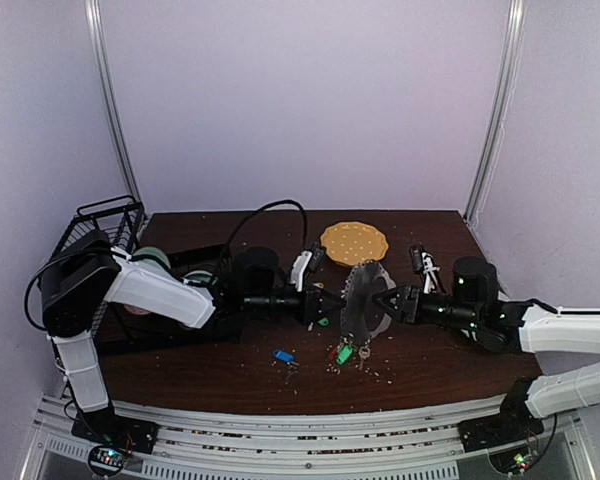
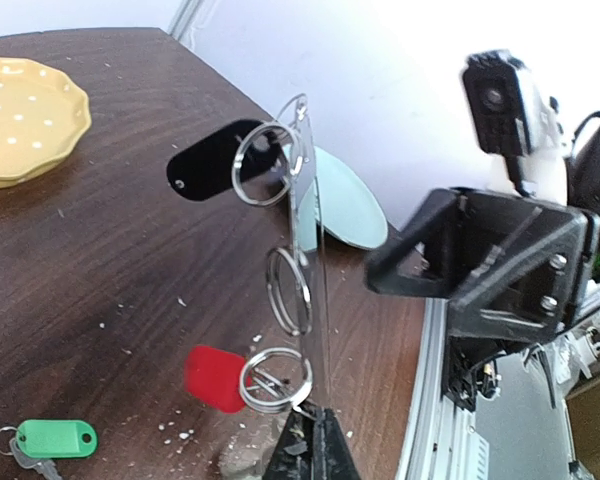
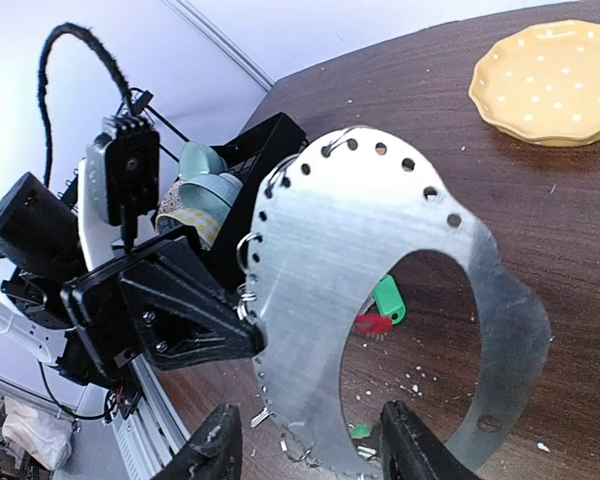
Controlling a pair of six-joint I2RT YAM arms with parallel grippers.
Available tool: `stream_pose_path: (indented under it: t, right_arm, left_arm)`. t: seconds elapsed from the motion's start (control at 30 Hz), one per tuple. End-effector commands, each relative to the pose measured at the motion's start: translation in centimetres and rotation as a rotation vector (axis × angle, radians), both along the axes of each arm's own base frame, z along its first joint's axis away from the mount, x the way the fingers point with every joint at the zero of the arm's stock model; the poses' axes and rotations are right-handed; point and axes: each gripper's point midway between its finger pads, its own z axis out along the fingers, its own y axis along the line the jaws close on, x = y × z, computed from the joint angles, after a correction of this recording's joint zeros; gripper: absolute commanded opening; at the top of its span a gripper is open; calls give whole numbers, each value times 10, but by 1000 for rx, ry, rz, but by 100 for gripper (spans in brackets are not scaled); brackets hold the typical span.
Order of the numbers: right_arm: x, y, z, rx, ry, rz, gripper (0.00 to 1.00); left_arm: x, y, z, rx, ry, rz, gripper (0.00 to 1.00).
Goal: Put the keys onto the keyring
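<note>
Dark wood table, crumb-strewn near green key; lilac walls.

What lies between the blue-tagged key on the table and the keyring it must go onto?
Scattered crumbs on the table lie between the blue key and the keyring, which the left fingers hold upright.

Top view overhead; wrist views close, opposed, sharing keyring.

White arm shells; black joints and end effectors; looping black cable.
</note>
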Motion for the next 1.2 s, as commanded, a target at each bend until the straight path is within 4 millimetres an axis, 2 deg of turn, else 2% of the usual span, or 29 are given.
stream_pose_path:
  t: [0.0, 0.17, 0.47, 0.6, 0.8, 1.03, 1.17]
  right_arm:
    - [-9, 6, 33, 72, -136, 67, 50]
    - [-9, 9, 56, 36, -209, 100, 51]
    - [-16, 8, 76, 63, -259, 125, 51]
    - [-21, 14, 86, 97, -275, 168, 51]
    - [-29, 26, 115, 160, -327, 203, 50]
    - [-31, 51, 107, 114, -327, 253, 50]
    - [-25, 59, 117, 118, -360, 255, 50]
  left_arm:
    - [13, -1, 34, -89, -92, 67, 0]
    - [12, 1, 61, -135, -153, 109, 0]
    - [8, 15, 91, -150, -227, 155, 0]
    - [4, 21, 108, -162, -272, 168, 0]
    - [-6, 33, 133, -188, -345, 174, 0]
    - [-20, 40, 153, -228, -414, 145, 0]
    - [-27, 43, 159, -250, -443, 123, 0]
